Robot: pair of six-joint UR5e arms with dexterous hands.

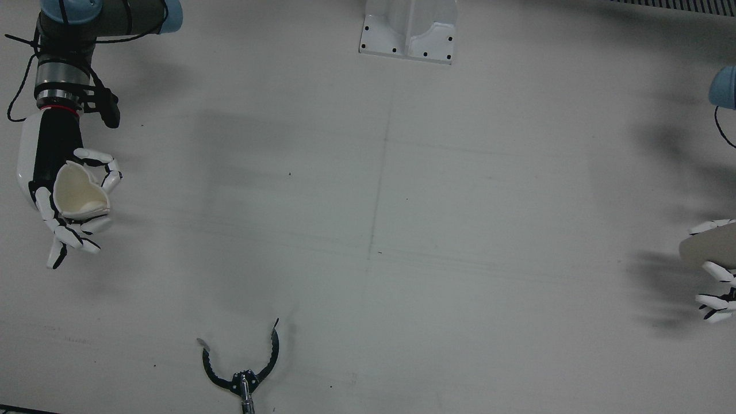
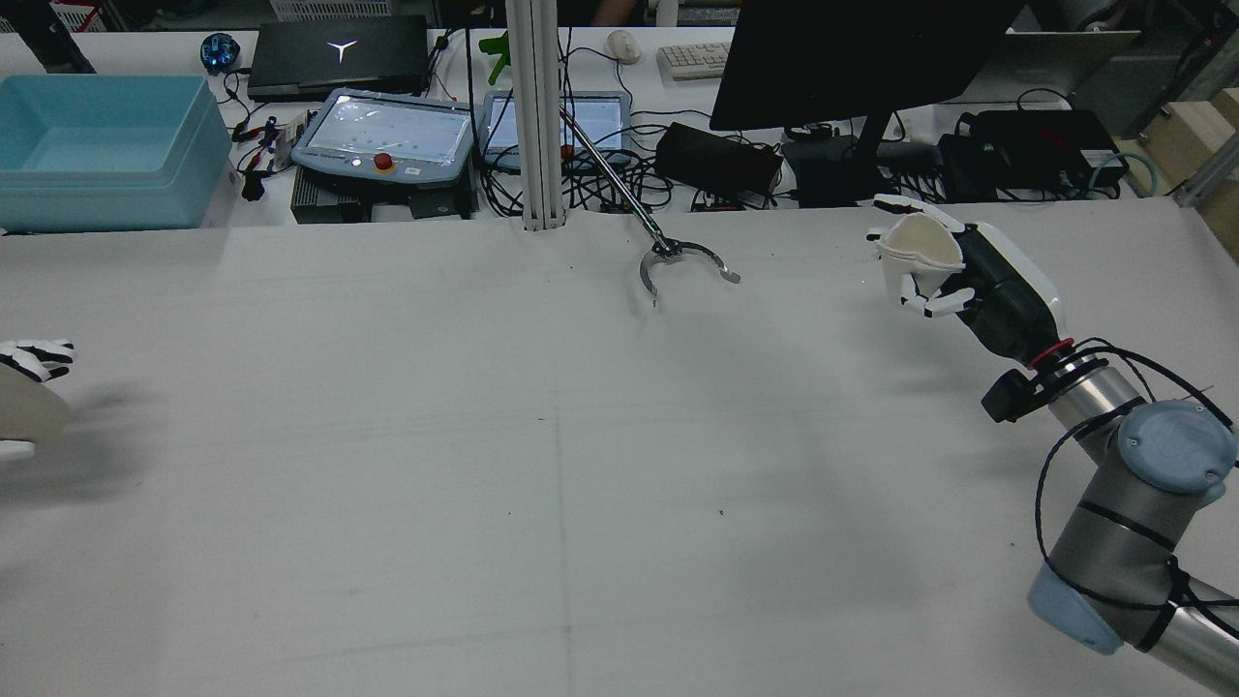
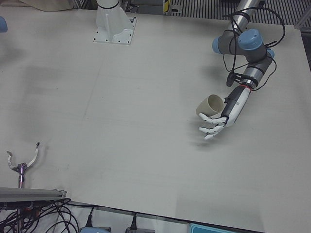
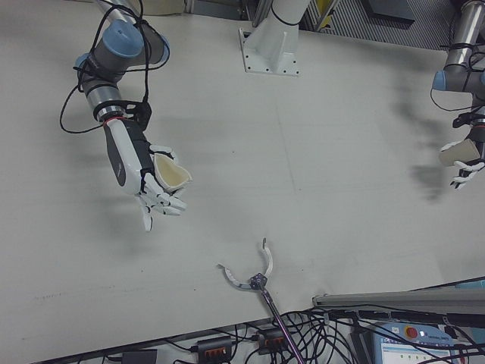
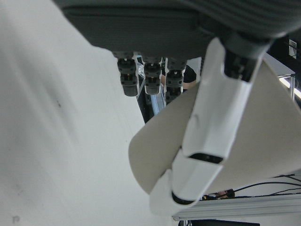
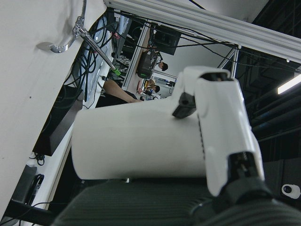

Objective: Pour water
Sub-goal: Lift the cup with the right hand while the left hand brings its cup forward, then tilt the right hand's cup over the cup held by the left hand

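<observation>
Pale grey worktop (image 1: 368, 230) carries no readable writing. Right hand (image 1: 72, 201) grips a squashed cream cup (image 1: 79, 192). Left hand (image 3: 218, 119) clasps a beige cup (image 3: 210, 105)

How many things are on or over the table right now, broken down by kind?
Cups: 2 (cream cup in the right hand; beige cup in the left hand)
Hands: 2
Grabber tools: 1 (reach tool claw lying on the table)
Total: 5
</observation>
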